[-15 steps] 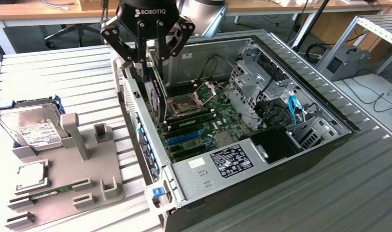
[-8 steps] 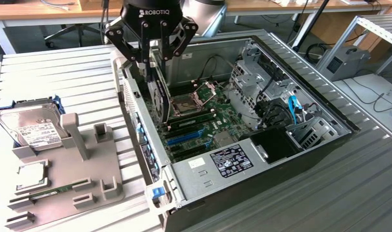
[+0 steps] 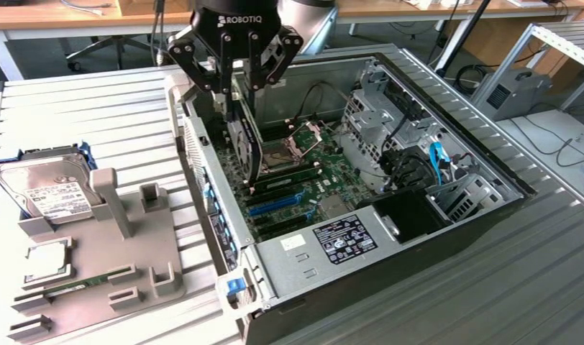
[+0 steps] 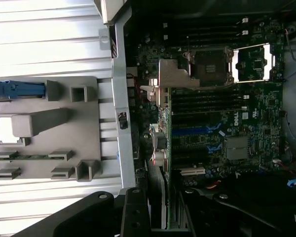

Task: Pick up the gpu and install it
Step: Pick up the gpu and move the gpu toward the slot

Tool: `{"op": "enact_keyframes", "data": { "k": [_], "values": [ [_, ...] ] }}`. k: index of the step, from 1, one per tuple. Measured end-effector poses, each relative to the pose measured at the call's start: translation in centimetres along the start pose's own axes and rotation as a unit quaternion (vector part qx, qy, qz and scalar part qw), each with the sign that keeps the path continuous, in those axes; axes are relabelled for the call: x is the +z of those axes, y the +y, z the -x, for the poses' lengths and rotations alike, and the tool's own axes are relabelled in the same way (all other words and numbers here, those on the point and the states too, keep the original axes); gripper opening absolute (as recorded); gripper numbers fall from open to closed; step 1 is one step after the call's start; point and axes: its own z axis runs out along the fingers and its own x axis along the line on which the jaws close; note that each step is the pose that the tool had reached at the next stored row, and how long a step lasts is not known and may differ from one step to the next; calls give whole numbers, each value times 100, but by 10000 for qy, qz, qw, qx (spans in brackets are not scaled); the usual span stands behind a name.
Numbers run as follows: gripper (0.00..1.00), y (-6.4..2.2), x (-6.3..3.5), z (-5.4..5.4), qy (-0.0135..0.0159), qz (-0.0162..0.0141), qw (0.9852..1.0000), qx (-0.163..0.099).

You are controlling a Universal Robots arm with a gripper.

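Big open black-and-silver computer case (image 3: 388, 287) lies on the slatted metal table (image 3: 81, 108), its green motherboard (image 3: 323, 167) exposed. A grey plastic parts holder (image 3: 139, 273) sits alongside. The black two-finger gripper (image 3: 239, 90) pinches the gpu (image 3: 246, 144), a dark green card with a black fan block. It stands on edge inside the case over the motherboard's slots. Seated or not, can't tell.

ROBOTIQ on the gripper (image 3: 242, 90)

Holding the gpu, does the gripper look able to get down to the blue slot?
Probably yes. The gripper holds the gpu upright inside the open case; nothing visible lies between it and the blue slot, and the cables sit toward the exterior view's right.
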Motion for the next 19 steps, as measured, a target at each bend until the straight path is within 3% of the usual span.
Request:
{"op": "enact_keyframes", "data": {
  "k": [19],
  "values": [
    [29, 58, 111, 249, -1, -12, 10000, -1]
  ]
}}
